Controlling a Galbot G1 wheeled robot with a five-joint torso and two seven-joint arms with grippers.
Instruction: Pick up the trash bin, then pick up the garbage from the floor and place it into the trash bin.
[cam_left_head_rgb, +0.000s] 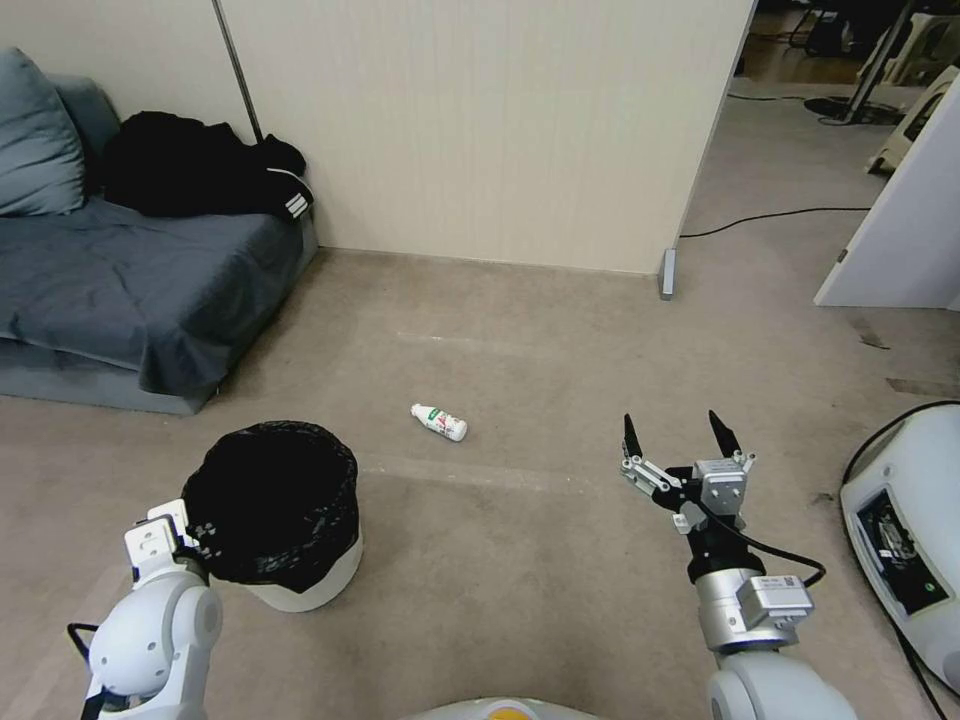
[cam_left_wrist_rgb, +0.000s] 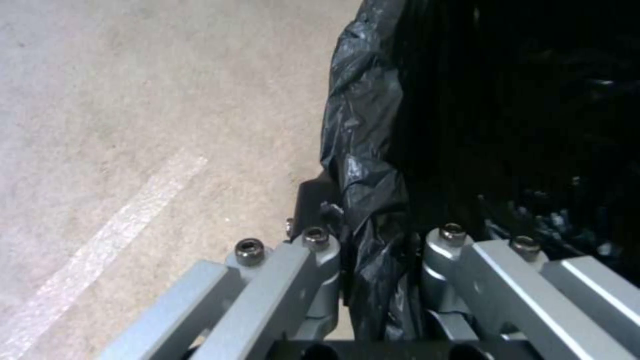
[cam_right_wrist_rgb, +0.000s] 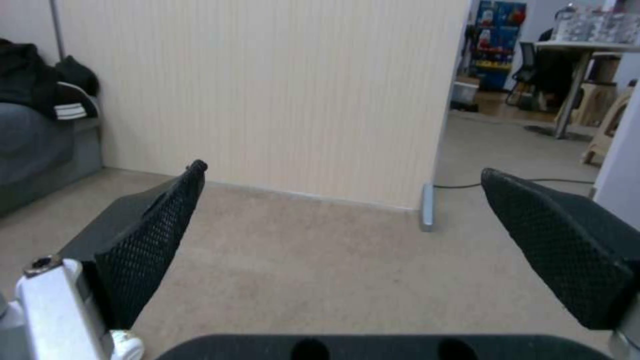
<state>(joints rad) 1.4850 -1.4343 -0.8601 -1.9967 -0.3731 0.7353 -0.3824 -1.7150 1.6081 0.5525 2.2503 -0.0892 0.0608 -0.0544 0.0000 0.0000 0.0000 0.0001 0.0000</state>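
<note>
The trash bin is a white bucket lined with a black bag, at the lower left of the head view. My left gripper is at its near-left rim. In the left wrist view the left gripper is shut on the bag-covered rim, one finger outside and one inside. Whether the bin rests on the floor I cannot tell. The garbage is one small white bottle with a green and red label, lying on the carpet ahead. My right gripper hovers open and empty to the bottle's right.
A grey sofa with a black jacket stands at the left. A beige partition closes the back, with a metal foot at its end. A cable crosses the floor behind. A white machine sits at the right edge.
</note>
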